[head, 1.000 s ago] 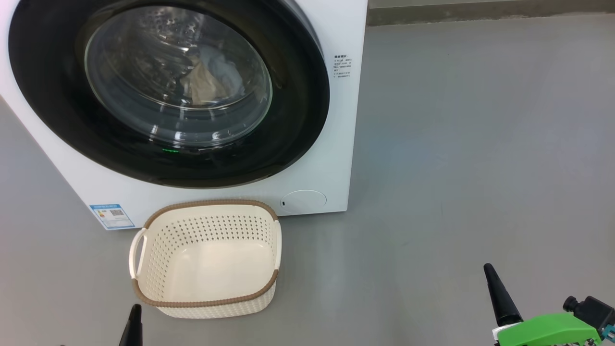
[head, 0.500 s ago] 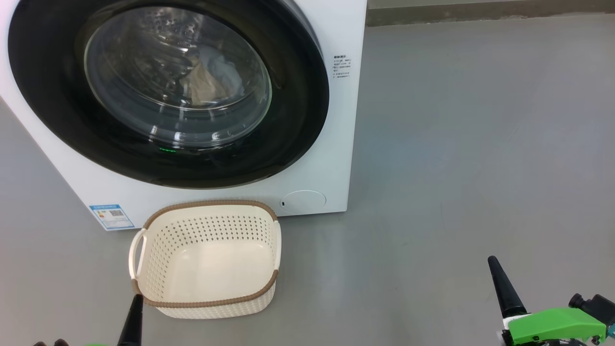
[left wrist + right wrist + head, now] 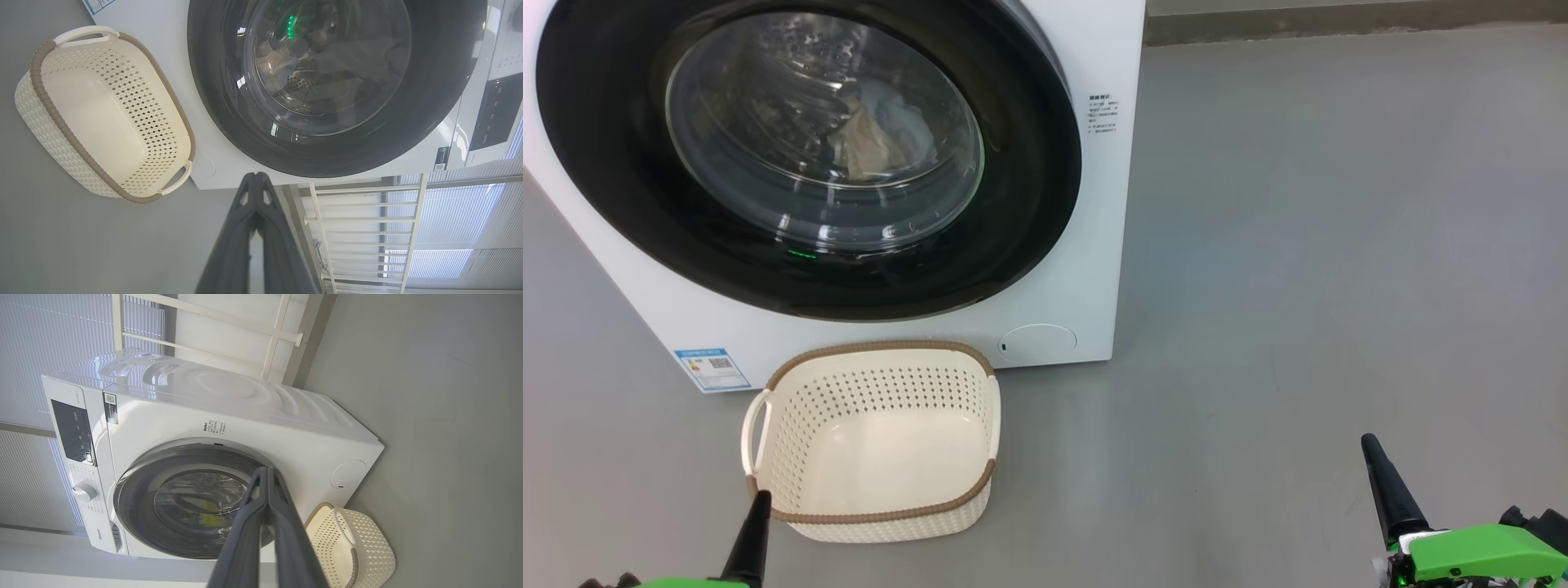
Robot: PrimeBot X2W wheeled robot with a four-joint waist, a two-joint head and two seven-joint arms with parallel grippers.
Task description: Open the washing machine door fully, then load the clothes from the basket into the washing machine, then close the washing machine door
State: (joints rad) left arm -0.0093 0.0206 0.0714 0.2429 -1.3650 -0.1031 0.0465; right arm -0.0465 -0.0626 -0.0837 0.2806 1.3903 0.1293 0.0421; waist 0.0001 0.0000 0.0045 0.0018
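The white washing machine (image 3: 1086,245) stands on the floor with its black-rimmed round door (image 3: 1021,204) shut flat against the front. Through the door glass I see cream-beige and light blue clothes (image 3: 874,135) inside the drum. The cream basket (image 3: 874,441) with a brown rim sits empty right in front of the machine. My left gripper (image 3: 760,500) is shut, empty, its tip in the air short of the basket. My right gripper (image 3: 1372,447) is shut and empty, high over bare floor far to the right. In the wrist views the left gripper (image 3: 255,176) and right gripper (image 3: 267,470) show closed fingers.
Grey floor (image 3: 1298,245) spreads to the right of the machine. A wall base (image 3: 1339,18) runs along the back. A white railing and window blinds (image 3: 367,228) stand beside the machine. The control panel (image 3: 73,433) and dial are on the machine's front.
Both grippers have come a little further into the head view: the left tip rose toward the basket's near corner, the right drifted slightly right. Door, clothes and basket are unchanged.
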